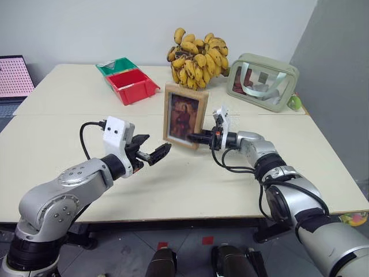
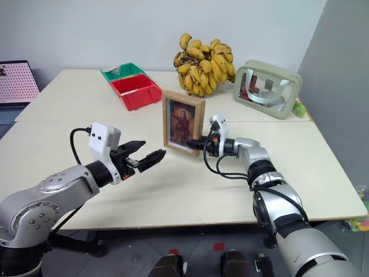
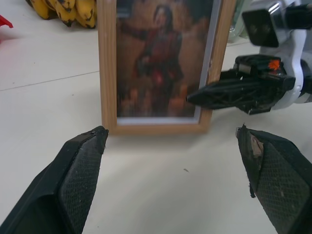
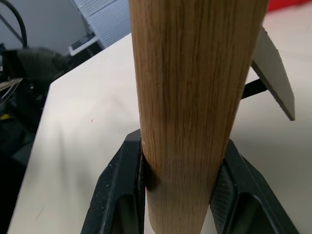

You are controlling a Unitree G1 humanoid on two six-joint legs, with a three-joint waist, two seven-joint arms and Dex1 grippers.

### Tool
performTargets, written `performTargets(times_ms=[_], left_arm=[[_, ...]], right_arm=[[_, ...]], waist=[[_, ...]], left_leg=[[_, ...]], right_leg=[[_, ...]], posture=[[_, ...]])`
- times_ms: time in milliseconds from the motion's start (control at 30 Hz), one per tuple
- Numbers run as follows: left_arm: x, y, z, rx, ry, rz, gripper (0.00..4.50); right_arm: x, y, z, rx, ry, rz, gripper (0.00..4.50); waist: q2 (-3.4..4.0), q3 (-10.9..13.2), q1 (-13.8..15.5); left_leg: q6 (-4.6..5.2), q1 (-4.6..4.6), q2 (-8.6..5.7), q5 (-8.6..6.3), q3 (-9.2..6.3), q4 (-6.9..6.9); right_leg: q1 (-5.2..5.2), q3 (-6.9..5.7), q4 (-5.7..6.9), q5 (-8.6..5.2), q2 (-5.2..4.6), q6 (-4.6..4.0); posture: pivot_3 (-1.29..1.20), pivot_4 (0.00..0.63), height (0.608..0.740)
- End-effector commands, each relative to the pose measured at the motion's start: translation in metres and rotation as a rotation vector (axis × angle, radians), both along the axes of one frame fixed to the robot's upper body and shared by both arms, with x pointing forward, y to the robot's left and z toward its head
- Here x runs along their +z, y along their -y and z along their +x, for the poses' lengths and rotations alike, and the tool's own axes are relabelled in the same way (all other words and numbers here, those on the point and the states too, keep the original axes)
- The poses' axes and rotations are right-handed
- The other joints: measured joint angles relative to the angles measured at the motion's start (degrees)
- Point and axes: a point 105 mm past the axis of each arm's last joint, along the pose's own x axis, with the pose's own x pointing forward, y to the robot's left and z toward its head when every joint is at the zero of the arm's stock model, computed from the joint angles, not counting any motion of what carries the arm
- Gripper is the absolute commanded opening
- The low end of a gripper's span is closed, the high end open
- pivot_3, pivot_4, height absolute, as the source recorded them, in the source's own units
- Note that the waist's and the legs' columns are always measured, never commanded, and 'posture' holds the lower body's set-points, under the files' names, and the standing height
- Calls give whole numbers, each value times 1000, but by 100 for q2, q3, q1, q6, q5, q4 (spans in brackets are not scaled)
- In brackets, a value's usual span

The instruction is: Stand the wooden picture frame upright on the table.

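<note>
The wooden picture frame [image 1: 185, 115] is held upright just above the middle of the table [image 1: 69, 92], its dark reddish portrait facing me. My right gripper [image 1: 196, 138] is shut on the frame's right edge near the bottom; the right wrist view has both fingers [image 4: 124, 195] pressed against the light wood [image 4: 195, 97], with the fold-out stand [image 4: 273, 78] sticking out behind. My left gripper [image 1: 154, 151] hovers open just left of and in front of the frame, holding nothing. In the left wrist view its fingertips [image 3: 83, 161] stand wide apart before the frame [image 3: 161, 68].
A bunch of bananas [image 1: 199, 57] sits behind the frame. A red bin [image 1: 132, 85] with a green bin [image 1: 115, 66] behind it lies at the back left. A pale green clear-sided pouch [image 1: 262, 81] stands at the back right.
</note>
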Motion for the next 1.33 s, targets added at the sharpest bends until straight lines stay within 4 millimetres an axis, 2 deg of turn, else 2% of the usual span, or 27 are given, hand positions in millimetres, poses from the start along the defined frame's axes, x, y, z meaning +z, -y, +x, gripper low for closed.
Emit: performTargets(times_ms=[33, 300, 367, 533, 700, 833, 933, 1000, 1067, 1167, 1200, 1333], left_arm=[[1, 6, -6, -36, 44, 20, 4500], [-4, 6, -4, -55, 42, 42, 4500], [-4, 5, -1, -54, 44, 47, 4500], [-6, 7, 2, -69, 47, 58, 4500], [-6, 7, 6, -76, 50, 61, 4500], [-4, 6, 9, -88, 53, 67, 4500], [-1, 4, 10, -108, 50, 76, 4500], [0, -2, 11, -118, 39, 93, 4500], [2, -10, 10, -126, 18, 88, 4500], [9, -24, 9, -129, -13, 73, 4500], [12, -29, 10, -117, -11, 71, 4500], [21, -46, 16, -91, -7, 111, 4500]], right_arm=[[3, -7, -5, 45, 57, 8, 1276], [-12, -8, -12, 84, 66, -40, 1276], [-21, -5, -13, 82, 83, -85, 1981], [-24, 3, -11, 56, 72, -88, 3063], [-27, 13, -12, 61, 63, -102, 4366], [-38, 35, -22, 103, 35, -139, 4449], [-46, 67, -34, 122, 36, -198, 4449], [-37, 84, -43, 111, 61, -218, 4449], [-20, 90, -55, 101, 81, -214, 4449], [10, 87, -78, 91, 117, -207, 4449], [14, 85, -83, 77, 124, -222, 4449], [38, 69, -90, -41, 82, -171, 4449]], waist=[[0, 0, -15], [0, 0, -28], [-2, -1, -30], [-2, -1, -26], [-2, -2, -29], [-2, -2, -16], [-2, -2, 6], [-2, -2, 14], [-2, -2, 11], [0, 0, -53], [2, 0, -82], [1, -1, -127]], left_leg=[[0, -5, 2, 0, -1, -1], [1, 1, 9, 1, -2, 8], [1, 3, 9, 1, -2, 12], [1, 6, 8, 1, -2, 12], [1, 8, 8, 1, -1, 12], [1, 8, 8, 1, -2, 12], [1, 10, 7, 1, -5, 14], [1, 12, 2, 0, -5, 15], [1, 11, 1, 0, -5, 17], [1, 16, 6, 0, -6, 15], [1, 18, 11, 0, -2, 15], [0, 29, 21, 0, -10, 15]], right_leg=[[-7, -1, 0, 3, 2, 5], [-6, 0, 8, -5, 13, -8], [-2, 1, 8, -6, 13, -10], [3, 1, 6, -6, 13, -9], [4, 2, 8, -2, 13, -3], [5, 2, 8, -3, 13, -4], [15, -1, 5, -3, 12, -3], [20, -2, 2, -4, 7, -3], [21, -3, 2, -6, 5, -6], [16, -3, 10, -10, 7, -11], [11, -1, 12, -10, 8, -12], [8, -7, 23, -11, 19, -15]], posture=[[0, 150, 740], [0, 150, 740], [0, 150, 740], [0, 150, 740], [0, 150, 740], [0, 150, 740], [0, 150, 740], [0, 150, 740], [0, 150, 740], [0, 150, 740], [0, 150, 740], [0, 150, 740]])
